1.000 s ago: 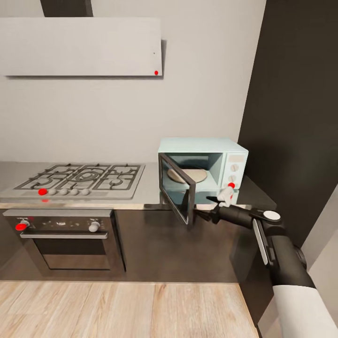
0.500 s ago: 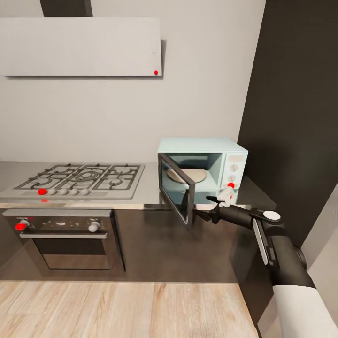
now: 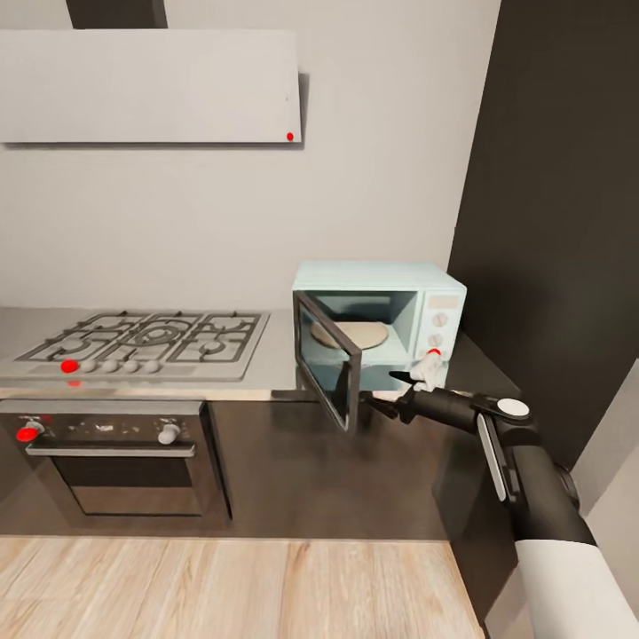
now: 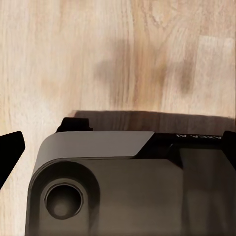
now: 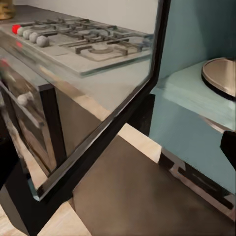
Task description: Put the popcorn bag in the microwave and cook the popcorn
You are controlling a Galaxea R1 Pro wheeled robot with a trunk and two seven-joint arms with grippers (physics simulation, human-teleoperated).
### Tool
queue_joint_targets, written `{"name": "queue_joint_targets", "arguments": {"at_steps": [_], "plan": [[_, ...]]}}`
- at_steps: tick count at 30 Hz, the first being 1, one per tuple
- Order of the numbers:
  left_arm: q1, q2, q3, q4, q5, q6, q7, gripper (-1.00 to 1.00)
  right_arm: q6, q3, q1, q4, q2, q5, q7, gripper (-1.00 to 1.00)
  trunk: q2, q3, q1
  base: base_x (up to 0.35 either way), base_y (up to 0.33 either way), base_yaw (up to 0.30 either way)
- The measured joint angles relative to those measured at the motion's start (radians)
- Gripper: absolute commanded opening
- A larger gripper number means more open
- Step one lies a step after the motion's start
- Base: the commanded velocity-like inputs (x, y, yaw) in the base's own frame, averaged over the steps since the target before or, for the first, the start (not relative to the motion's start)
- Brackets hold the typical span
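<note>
Microwave (image 3: 382, 315) door (image 3: 330, 368) swung slightly wider, cavity ready for bag; right gripper (image 3: 383, 406) at door edge, grip unclear.

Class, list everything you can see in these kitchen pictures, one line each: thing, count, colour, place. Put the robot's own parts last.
microwave: one, pale mint-blue, on the countertop right of the hob, door swung open.
turntable plate: one, beige, inside the microwave.
countertop: one, light grey, under hob and microwave.
gas hob: one, steel grey with one red knob, left on the countertop.
oven: one, dark steel, below the hob.
hood: one, white, on the wall above the hob.
tall cabinet: one, black, right of the microwave.
floor: light wood planks.
right arm: one, black and white; its end effector by the door's edge.
</note>
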Motion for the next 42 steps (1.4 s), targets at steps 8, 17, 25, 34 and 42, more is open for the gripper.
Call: {"name": "queue_joint_targets", "arguments": {"at_steps": [8,17,25,34,42], "plan": [[0.000,0.000,-0.002,0.000,0.000,0.000,0.000,1.00,0.002,-0.001,0.000,-0.007,-0.001,-0.001,0.002,1.00,0.000,0.000,0.000,0.014,0.000,0.000],[0.000,0.000,-0.002,0.000,0.000,0.000,0.000,1.00,0.004,0.001,0.000,0.002,0.001,0.003,-0.244,1.00,0.000,0.000,0.000,0.000,0.000,0.000],[-0.001,0.000,-0.001,0.000,-0.001,0.001,0.000,1.00,-0.002,0.052,-0.010,0.110,0.044,0.001,-0.361,1.00,0.000,0.000,0.000,0.037,0.000,0.000],[0.000,0.000,-0.001,0.000,-0.001,0.003,0.000,1.00,-0.004,0.127,-0.011,0.129,0.102,-0.002,-0.393,1.00,0.000,0.000,0.000,0.102,0.000,0.000],[0.000,0.000,-0.002,0.000,-0.001,0.002,0.000,1.00,0.002,0.188,-0.005,0.088,0.121,-0.011,-0.386,1.00,0.000,0.000,0.000,0.000,0.000,0.000]]}}
